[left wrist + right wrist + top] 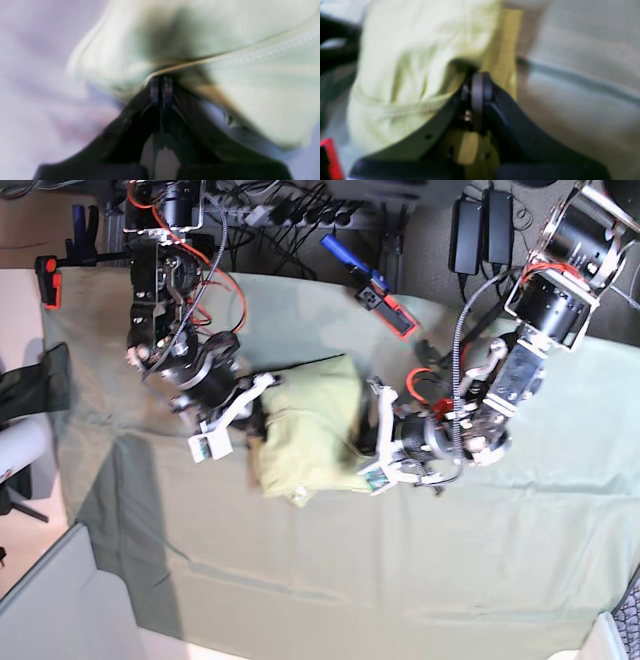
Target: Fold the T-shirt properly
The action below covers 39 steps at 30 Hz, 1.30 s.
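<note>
left gripper (161, 86) clamped on T-shirt (250, 32) hem (blurred), pale cloth (37, 75) beneath

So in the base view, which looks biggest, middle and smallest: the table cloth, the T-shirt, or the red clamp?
1. Table cloth, biggest by far.
2. T-shirt, bunched between both grippers.
3. Red clamp, smallest, at the cloth's far corner.

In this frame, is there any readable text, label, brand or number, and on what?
None can be read.
T-shirt: plain, no print.
Left gripper and right gripper: no lettering shows.
Table cloth: unmarked.
Power bricks at the far edge: any labels are too small to read.
</note>
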Each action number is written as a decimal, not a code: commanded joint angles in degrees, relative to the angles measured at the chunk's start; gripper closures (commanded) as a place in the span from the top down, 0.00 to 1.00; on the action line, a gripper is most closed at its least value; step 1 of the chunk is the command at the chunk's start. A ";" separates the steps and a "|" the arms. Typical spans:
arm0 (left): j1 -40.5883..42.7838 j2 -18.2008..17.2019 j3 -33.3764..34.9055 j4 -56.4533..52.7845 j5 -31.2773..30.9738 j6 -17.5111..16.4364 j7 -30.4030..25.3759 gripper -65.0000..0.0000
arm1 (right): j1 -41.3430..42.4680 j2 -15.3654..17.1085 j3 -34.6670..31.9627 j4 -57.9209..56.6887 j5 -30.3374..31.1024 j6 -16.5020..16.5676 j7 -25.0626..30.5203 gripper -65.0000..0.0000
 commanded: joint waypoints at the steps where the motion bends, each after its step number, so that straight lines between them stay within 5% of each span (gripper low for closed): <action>1: -2.34 0.22 -0.55 0.04 -0.59 0.42 -1.36 0.01 | 0.07 0.28 0.22 1.86 2.05 1.44 1.03 0.00; 13: -4.94 0.20 -0.63 -2.51 -0.57 0.44 -1.20 0.01 | -2.54 -3.82 0.26 3.85 3.58 1.44 -0.33 0.00; 18: -4.94 -0.13 -2.67 -2.49 -1.51 0.42 3.34 0.01 | -2.49 -3.85 1.40 3.91 2.03 1.44 -0.46 0.00; 22: -4.90 -2.38 -7.48 -1.77 -7.78 -0.11 6.91 0.01 | -2.19 -3.82 4.42 3.96 2.05 1.42 -0.37 0.00; 31: -2.54 -7.37 -20.92 6.23 -26.95 -7.41 19.98 0.01 | -2.23 -1.68 14.38 5.51 2.64 1.44 -0.55 0.00; 39: 8.00 -10.56 -28.09 19.87 -29.14 -7.37 24.94 0.01 | -2.38 1.01 17.05 5.64 6.01 1.46 -3.23 0.00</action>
